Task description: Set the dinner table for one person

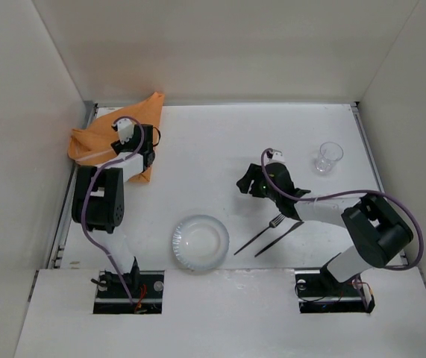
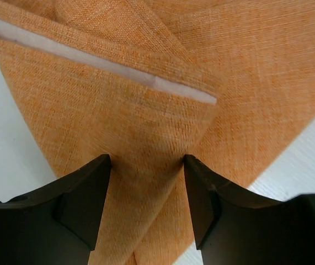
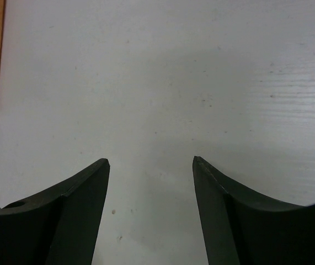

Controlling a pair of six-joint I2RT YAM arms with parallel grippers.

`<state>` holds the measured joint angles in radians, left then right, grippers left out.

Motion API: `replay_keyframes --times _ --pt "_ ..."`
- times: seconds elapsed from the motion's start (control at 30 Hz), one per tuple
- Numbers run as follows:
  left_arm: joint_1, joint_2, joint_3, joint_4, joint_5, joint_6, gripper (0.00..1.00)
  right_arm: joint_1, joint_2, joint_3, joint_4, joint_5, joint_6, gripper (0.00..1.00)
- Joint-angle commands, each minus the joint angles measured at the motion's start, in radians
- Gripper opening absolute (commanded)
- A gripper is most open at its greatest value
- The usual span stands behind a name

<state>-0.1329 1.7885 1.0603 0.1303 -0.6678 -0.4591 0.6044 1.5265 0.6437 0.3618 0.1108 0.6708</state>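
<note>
Presently logging hazards, item by item.

1. Taking the dinner table [image 1: 220, 149] as the whole white surface between the wall panels, carrying everything listed.
2. Poising the left gripper [image 2: 146, 163] wide apart astride a raised fold of the orange cloth mat [image 2: 146, 83], bunched at the table's far-left corner; clamping nothing. Risking, on closing, a pinch of one layer only, and so dragging the mat out creased or doubled instead of flat.
3. Risking, too, shoving the plate [image 1: 200, 242], sitting by the near edge, while pulling the mat toward the middle.
4. Hovering the right gripper [image 3: 150, 161] likewise wide and empty over bare table right of centre, just beyond the fork [image 1: 257, 237] and knife [image 1: 280, 239], lying loose side by side toward the near-right. Risking knocking them askew with arm or cable while reaching across.
5. Leaving the glass [image 1: 329, 157] upright near the far-right corner. Risking tipping it through a high or off-centre grasp, judging it light and slippery.
</note>
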Motion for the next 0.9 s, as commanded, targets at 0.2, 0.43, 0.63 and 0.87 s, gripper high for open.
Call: replay_keyframes --times 0.2,0.43,0.63,0.87 --pt "-0.004 0.138 0.079 0.035 0.068 0.065 0.15 0.027 -0.003 0.042 0.068 -0.031 0.009 0.68" --pt "-0.236 0.213 0.187 0.084 0.154 0.117 0.05 0.019 -0.035 0.022 0.068 -0.028 0.019 0.68" --pt "-0.421 0.27 0.325 0.078 0.203 0.175 0.03 -0.015 -0.089 -0.012 0.069 -0.011 0.023 0.68" --pt "-0.471 0.071 0.204 0.172 0.2 0.263 0.03 -0.041 -0.108 -0.033 0.08 0.009 0.05 0.68"
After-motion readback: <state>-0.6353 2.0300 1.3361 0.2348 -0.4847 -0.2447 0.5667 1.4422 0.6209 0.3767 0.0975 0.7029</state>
